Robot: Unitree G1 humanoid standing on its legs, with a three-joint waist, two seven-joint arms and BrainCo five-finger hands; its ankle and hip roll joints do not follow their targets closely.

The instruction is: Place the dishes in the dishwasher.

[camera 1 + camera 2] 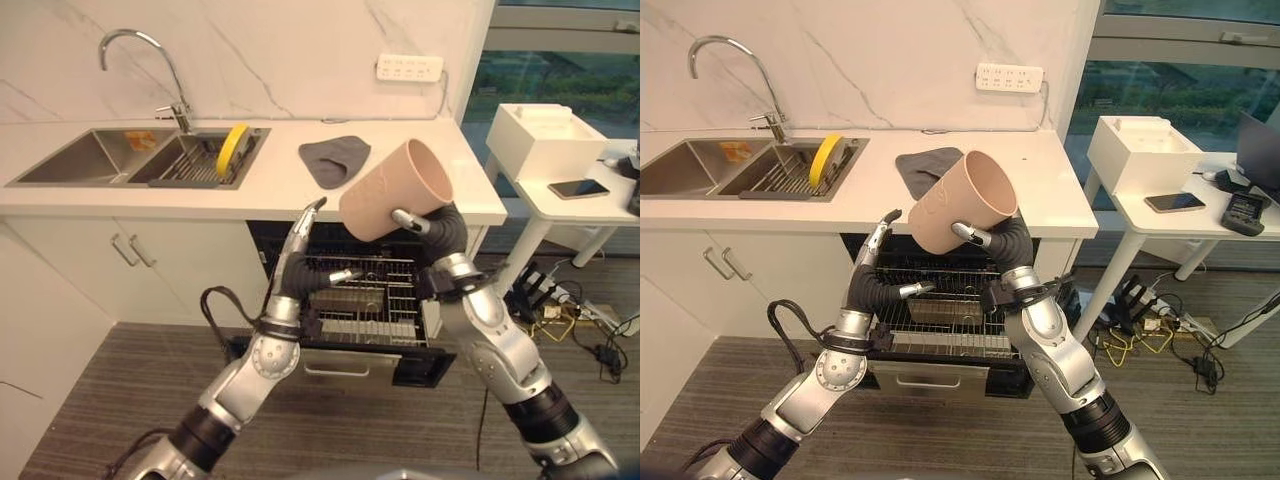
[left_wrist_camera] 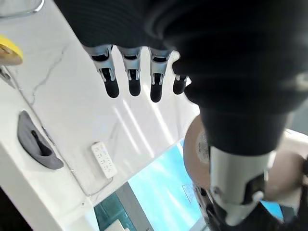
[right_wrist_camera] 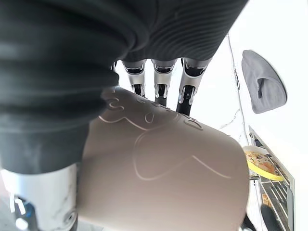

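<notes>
Holding beige cup (image 1: pixel 395 190) tilted, mouth up-right, in right hand (image 1: pixel 432 226), fingers curled round its wall, above pulled-out dishwasher rack (image 1: pixel 365 300). Left hand (image 1: pixel 300 245) relaxed, fingers straight, holding nothing, just left of cup. Risk: smooth wall w/ partial wrap, could slip during tip-over, drop onto rack, or clip counter edge (image 1: pixel 250 205).

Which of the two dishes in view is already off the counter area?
The beige cup, held tilted in the right robot hand above the open dishwasher rack; the yellow plate stands in the sink rack.

No legible text (none anywhere)
</notes>
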